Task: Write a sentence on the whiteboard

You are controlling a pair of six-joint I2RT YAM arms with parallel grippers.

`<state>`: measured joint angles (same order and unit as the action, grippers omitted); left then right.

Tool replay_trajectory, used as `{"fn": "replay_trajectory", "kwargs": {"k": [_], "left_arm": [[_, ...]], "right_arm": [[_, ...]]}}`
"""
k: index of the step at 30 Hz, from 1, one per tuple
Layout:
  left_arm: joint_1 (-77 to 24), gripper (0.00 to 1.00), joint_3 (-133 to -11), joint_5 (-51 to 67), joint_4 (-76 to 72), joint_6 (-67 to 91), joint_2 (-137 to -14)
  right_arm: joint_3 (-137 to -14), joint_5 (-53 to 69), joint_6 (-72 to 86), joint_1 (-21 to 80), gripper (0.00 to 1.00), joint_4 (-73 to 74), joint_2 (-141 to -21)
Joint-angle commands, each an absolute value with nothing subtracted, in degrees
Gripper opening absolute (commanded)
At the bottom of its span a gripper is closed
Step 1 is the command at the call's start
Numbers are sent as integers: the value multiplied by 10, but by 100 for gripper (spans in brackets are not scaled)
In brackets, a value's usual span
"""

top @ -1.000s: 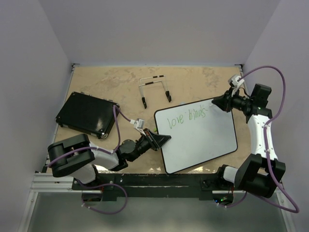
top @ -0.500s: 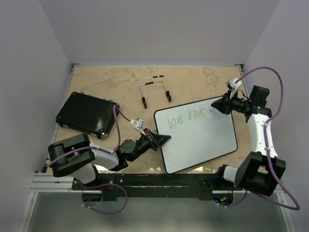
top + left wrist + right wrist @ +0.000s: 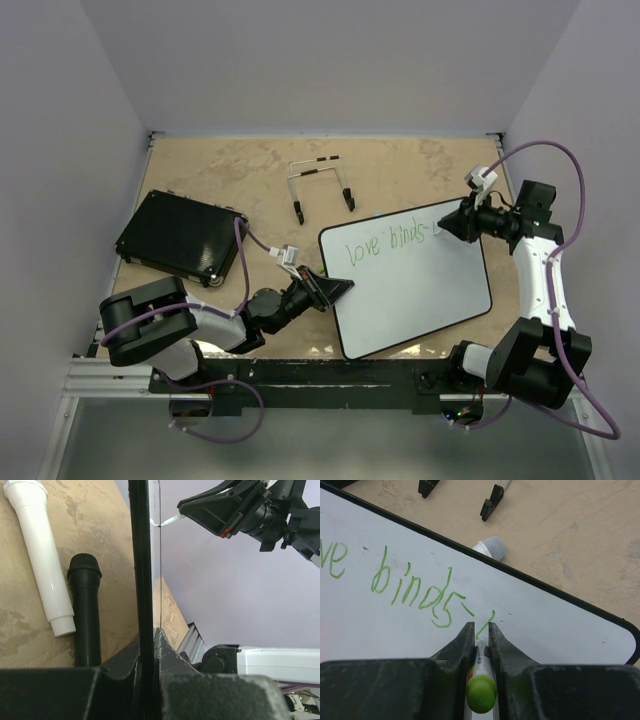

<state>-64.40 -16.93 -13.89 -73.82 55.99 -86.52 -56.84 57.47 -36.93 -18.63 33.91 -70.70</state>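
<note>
The left wrist view shows a white microphone (image 3: 42,560) and a black microphone (image 3: 86,610) beside the whiteboard (image 3: 420,285) frame, which the left gripper (image 3: 343,288) clenches. The board lies right of centre, near the table (image 3: 250,170) edge. The right gripper (image 3: 443,227) grasps a green marker (image 3: 481,690) just past the sentence (image 3: 415,592), green "love binds".

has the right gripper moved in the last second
yes, the right gripper has shifted slightly toward the table's near side, judged against the whiteboard's far edge
</note>
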Motion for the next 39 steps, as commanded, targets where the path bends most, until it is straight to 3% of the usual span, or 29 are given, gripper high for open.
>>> {"fn": "replay_trajectory", "kwargs": {"k": [1, 19, 39], "left_arm": [[-642, 0, -178, -135, -788, 497, -863], [-642, 0, -180, -133, -791, 497, -868], [-642, 0, -178, -133, -799, 498, -871]], "right_arm": [[-568, 538, -348, -184, 0, 307, -682], [-586, 548, -258, -183, 0, 198, -708], [-585, 559, -381, -183, 0, 345, -704]]}}
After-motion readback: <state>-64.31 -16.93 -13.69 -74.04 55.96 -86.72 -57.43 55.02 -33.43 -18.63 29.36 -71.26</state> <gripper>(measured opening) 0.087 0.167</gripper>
